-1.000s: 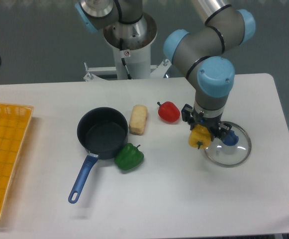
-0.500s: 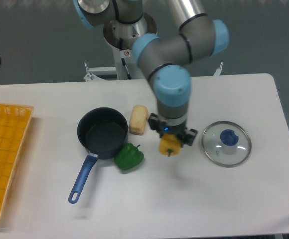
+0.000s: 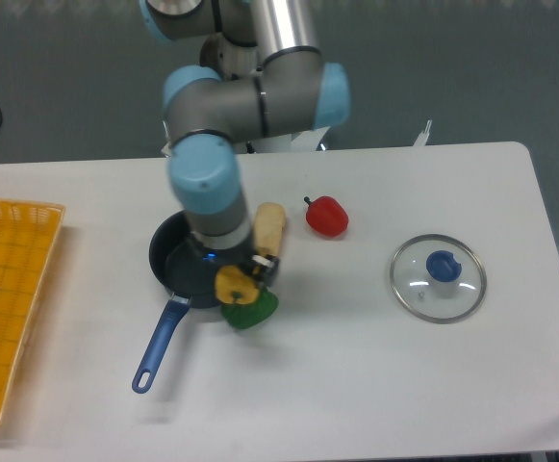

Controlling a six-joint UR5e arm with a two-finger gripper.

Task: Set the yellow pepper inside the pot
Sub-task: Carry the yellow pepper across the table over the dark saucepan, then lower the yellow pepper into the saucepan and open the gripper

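Yellow pepper, dark blue-black pot, green pepper, red pepper.

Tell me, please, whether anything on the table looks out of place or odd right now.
Nothing stands out. The tool holds the yellow pepper at the pot rim, above the green pepper. The glass lid lies flat to the right; nothing is spilled or tipped.

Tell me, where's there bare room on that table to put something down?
Bare: the front strip below the pot handle and glass lid, and between red pepper and lid. Crowded: around the pot, with the bread block, green pepper and yellow pepper.
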